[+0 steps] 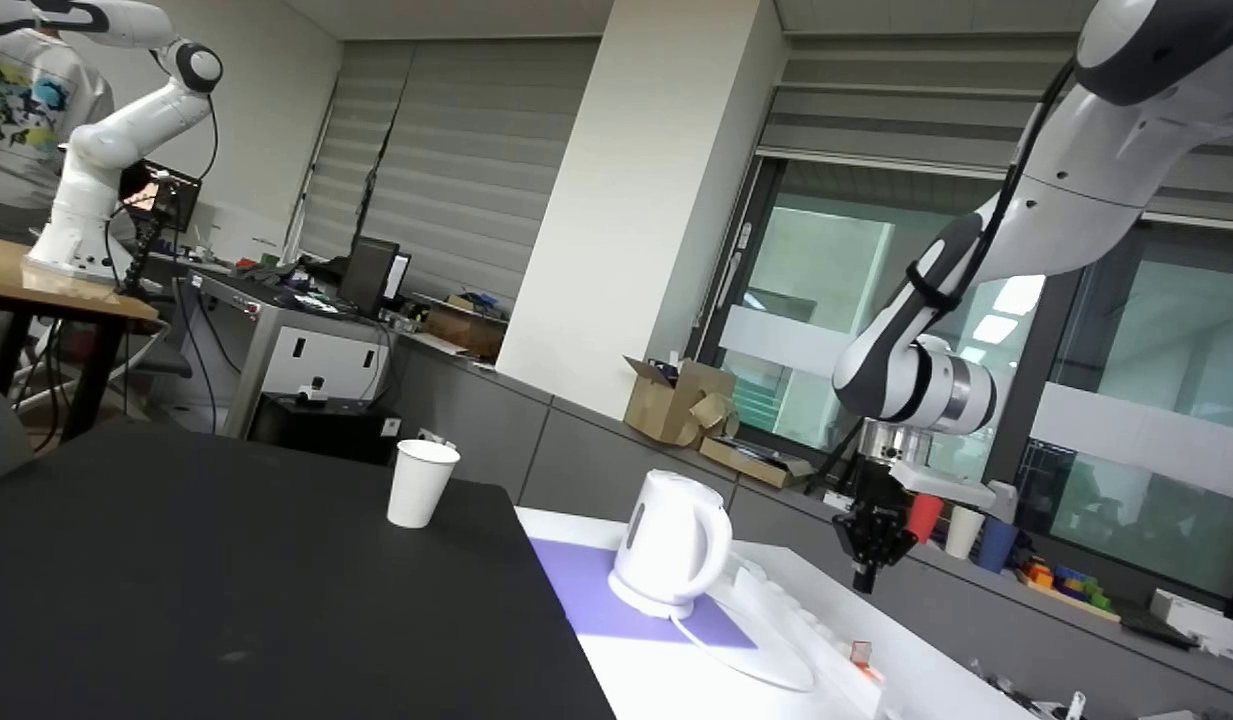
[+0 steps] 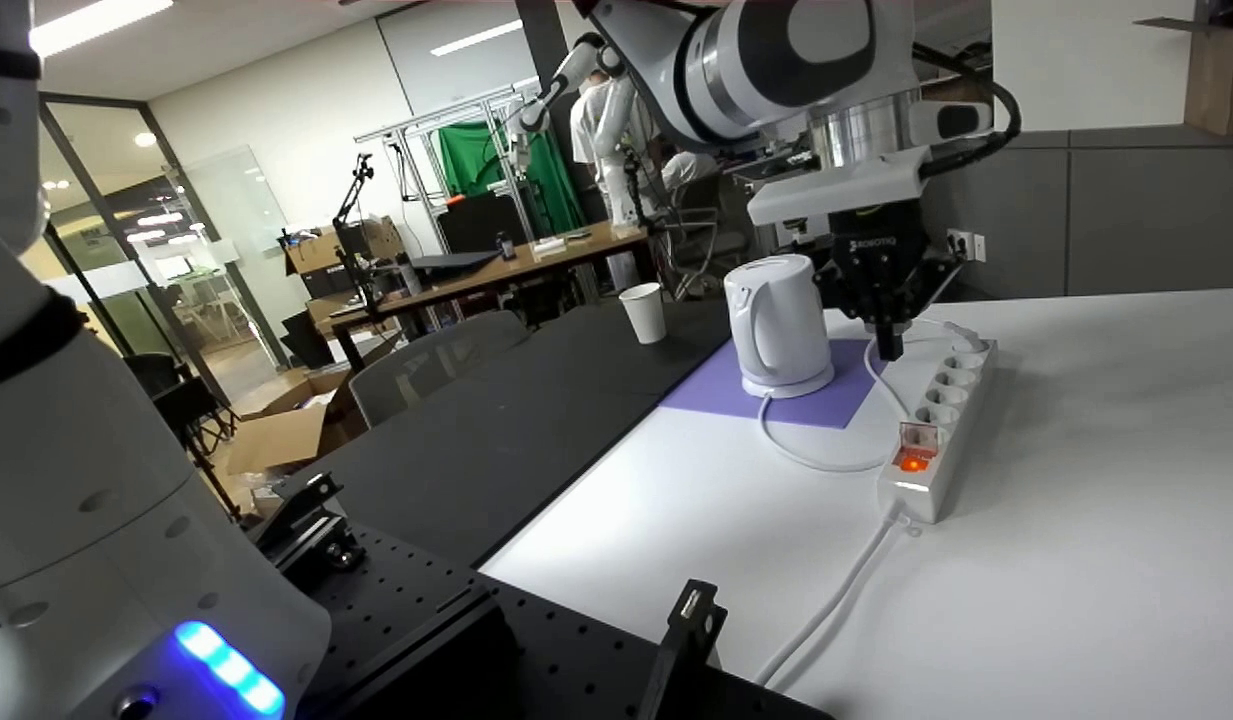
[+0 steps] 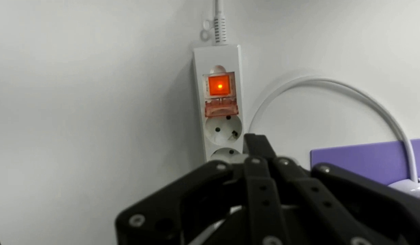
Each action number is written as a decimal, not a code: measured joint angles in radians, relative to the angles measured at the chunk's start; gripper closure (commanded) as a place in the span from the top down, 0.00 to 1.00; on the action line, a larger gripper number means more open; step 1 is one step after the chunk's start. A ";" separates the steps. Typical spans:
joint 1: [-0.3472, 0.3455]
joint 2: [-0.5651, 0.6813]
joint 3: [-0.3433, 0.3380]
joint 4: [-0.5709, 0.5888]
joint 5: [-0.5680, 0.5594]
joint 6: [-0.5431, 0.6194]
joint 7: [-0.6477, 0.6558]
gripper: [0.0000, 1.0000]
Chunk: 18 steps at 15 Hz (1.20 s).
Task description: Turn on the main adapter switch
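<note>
The main adapter is a long white socket strip on the white table, seen in both exterior views point(image 1: 814, 648) point(image 2: 962, 420) and the wrist view point(image 3: 217, 56). Its switch point(image 3: 219, 85) glows orange at the end beside the power cord; the glow also shows in an exterior view point(image 2: 914, 464). The clear reddish switch cover point(image 3: 221, 109) is flipped open toward the sockets. My gripper point(image 3: 254, 136) is shut with its fingertips together and holds nothing. It points down above the table near the strip, apart from the switch, as both exterior views show point(image 1: 863, 580) point(image 2: 887, 345). It hides the strip's far sockets in the wrist view.
A white electric jug point(image 2: 776, 325) stands on a purple mat point(image 2: 701, 392) close beside the gripper. Its white cord point(image 2: 826, 467) loops toward the strip. A paper cup point(image 2: 644, 313) stands on the black table point(image 2: 506, 420). The strip's power cord point(image 2: 831, 600) runs toward the robot's base.
</note>
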 measured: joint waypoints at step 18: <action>0.295 -0.116 -0.280 -0.274 -0.302 0.338 0.323 1.00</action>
